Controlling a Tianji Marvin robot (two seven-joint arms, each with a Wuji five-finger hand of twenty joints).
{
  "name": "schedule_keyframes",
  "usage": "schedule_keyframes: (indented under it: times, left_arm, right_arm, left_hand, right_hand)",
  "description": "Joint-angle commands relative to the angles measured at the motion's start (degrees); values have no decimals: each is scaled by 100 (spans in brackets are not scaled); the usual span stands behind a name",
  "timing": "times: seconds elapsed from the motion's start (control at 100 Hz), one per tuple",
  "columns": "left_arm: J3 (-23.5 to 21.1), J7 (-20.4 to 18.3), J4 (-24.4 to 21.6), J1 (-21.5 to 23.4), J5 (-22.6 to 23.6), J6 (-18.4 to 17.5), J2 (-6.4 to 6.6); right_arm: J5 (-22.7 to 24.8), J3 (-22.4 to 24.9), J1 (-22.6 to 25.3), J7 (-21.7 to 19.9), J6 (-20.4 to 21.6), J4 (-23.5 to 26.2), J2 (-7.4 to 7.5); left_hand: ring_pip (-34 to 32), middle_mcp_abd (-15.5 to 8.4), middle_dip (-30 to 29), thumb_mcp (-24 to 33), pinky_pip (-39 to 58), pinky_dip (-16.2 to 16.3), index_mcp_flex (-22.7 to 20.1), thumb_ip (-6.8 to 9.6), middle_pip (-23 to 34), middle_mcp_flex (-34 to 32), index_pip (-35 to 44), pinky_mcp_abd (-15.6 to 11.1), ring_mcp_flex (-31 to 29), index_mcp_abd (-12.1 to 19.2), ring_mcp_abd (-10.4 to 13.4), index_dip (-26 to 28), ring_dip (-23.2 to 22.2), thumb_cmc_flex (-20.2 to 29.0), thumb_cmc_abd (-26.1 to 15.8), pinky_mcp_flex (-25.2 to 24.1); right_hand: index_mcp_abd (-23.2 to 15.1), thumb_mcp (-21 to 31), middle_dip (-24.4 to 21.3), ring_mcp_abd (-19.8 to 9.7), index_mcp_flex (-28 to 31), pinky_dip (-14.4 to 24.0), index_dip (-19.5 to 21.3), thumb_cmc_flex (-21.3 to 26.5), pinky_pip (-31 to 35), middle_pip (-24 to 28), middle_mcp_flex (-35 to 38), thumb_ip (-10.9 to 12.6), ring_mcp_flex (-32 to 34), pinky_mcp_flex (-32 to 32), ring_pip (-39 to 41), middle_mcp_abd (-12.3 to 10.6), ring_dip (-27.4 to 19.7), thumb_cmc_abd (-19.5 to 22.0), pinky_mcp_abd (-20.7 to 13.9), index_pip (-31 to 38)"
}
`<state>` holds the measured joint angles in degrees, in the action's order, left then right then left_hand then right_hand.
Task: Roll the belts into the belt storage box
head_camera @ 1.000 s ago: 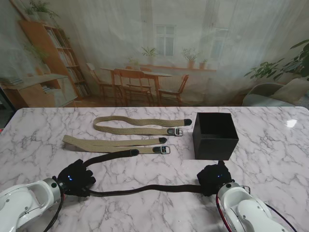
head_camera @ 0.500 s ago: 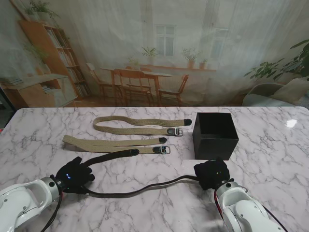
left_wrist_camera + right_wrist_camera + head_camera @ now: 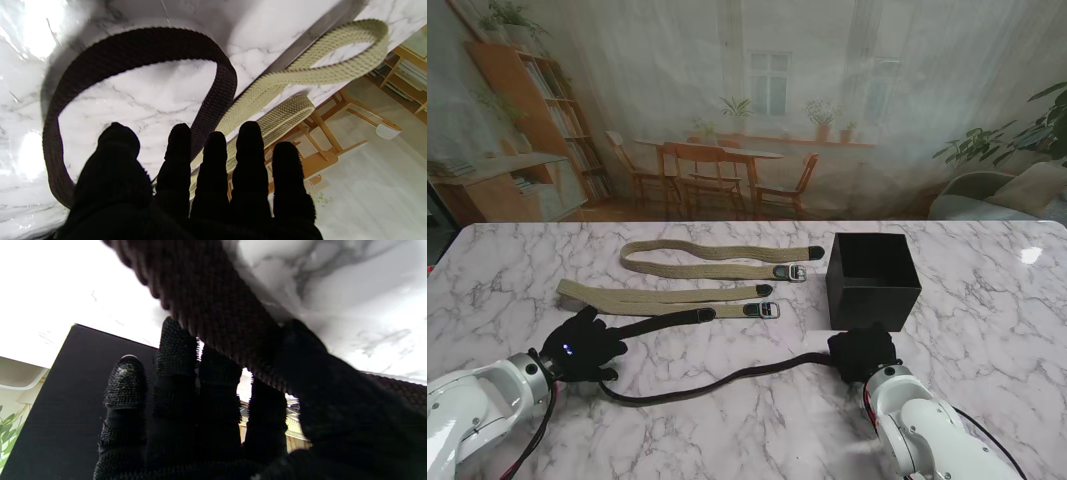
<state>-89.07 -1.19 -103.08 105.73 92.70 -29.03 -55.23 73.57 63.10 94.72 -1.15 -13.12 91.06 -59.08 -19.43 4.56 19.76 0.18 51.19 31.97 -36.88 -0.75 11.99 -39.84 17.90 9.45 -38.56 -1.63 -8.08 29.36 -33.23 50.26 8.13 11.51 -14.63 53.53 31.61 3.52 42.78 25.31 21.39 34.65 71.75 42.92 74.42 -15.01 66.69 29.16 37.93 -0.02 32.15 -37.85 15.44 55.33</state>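
Stand view: dark belt [image 3: 717, 378] lies slack on the marble table [image 3: 987, 320], between left hand [image 3: 579, 348] and right hand [image 3: 860, 352], just near of the black storage box [image 3: 872, 275]. Left wrist view: fingers [image 3: 213, 156] straight, close together, holding nothing, belt curving beyond. Right wrist view: fingers [image 3: 175, 350] pinching the belt near its end [image 3: 213, 306]. Advise rolling tightly from this end.

Stand camera looks down over the table [image 3: 987, 300]; both wrist cameras sit close above it.
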Motion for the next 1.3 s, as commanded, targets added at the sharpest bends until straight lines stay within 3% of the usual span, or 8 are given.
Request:
schedule_keyframes:
  times: [0.0,0.07,0.2,0.59,0.72,0.87,1.04,1.29]
  left_arm:
    - [4,-4,-135,-59,-72,15,-23]
    - [29,4,-163,-132,-133,13,-34]
    - [112,-28,-193,-293,-276,16,-57]
    - [244,-4,-259,-510,-554,24,-102]
    - [240,46,-279,-513,-608,32,-114]
    - [276,115,-258,-545,-649,57,-121]
    - [334,129,-225,-588,-712,65,-127]
    - [408,46,-185,-669,-772,34,-126]
  right_arm:
    - [79,46,65,-98,10,42,10]
    - [115,91,90,-237,84,98,22]
    - [130,205,186,-233,202,196,20]
    - [310,978,811,353,595,755,-32]
    - [552,1448,1117,463,1015,1001,-19]
    - [750,2026,1323,430,2017,1102,50]
    - [1091,2389,1471,499,2442,1095,114]
    - [1211,2689,1591,536,2600,929,147]
  left_hand:
    - [85,103,-2,-64,-53,121,-87,15,-24,-94,-8,279,-16,13,-152,38,22,58,-195,-38]
    - [95,106,-3,-78,-73,114,-124,13,-34,-102,-17,293,-10,20,-153,39,26,40,-228,-54]
    - [117,113,-4,-86,-111,101,-154,11,-55,-104,-15,315,9,24,-157,65,36,33,-254,-70]
    - [146,105,6,-98,-164,92,-175,8,-80,-110,-19,350,26,35,-154,142,49,12,-287,-94]
    - [154,108,7,-98,-184,89,-177,9,-90,-105,-27,356,33,35,-155,158,54,8,-300,-88]
    - [161,108,7,-92,-208,88,-181,7,-99,-106,-11,365,29,53,-162,212,60,55,-276,-94]
    - [168,107,7,-83,-215,93,-186,8,-105,-102,-13,367,33,53,-161,244,65,87,-267,-90]
    - [171,112,8,-81,-230,98,-179,6,-105,-106,-14,364,29,73,-153,300,68,133,-266,-87]
  right_hand:
    - [230,-97,-70,62,-163,-62,-173,-326,39,-112,-112,-5,-120,-134,-145,40,-67,92,32,-159]
    - [485,-107,-97,95,16,-59,189,-830,-32,-371,-323,127,-317,-231,-355,89,-114,76,48,-762]
    - [736,-122,-144,147,148,-73,806,-1331,-105,-643,-517,746,-493,-299,-522,142,-188,231,63,-1523]
    - [812,-451,-191,218,220,-47,909,-1509,-115,-789,-708,811,-716,-398,-603,237,-248,793,100,-1749]
    - [729,-629,-232,192,135,-132,937,-1504,-371,-925,-908,848,-889,-653,-727,257,-315,1042,265,-1843]
    - [458,-739,-386,110,-278,-209,944,-1528,-692,-1390,-1523,894,-1319,-910,-1164,207,-486,1224,408,-2042]
    - [24,-415,-642,53,-1169,-227,671,-1286,-842,-1879,-2153,914,-1636,-963,-1607,226,-703,1106,311,-2625]
    - [-522,650,-1222,-8,-3027,-133,-635,-651,-1069,-2117,-3725,989,-2096,-1131,-1841,458,-891,592,169,-3336]
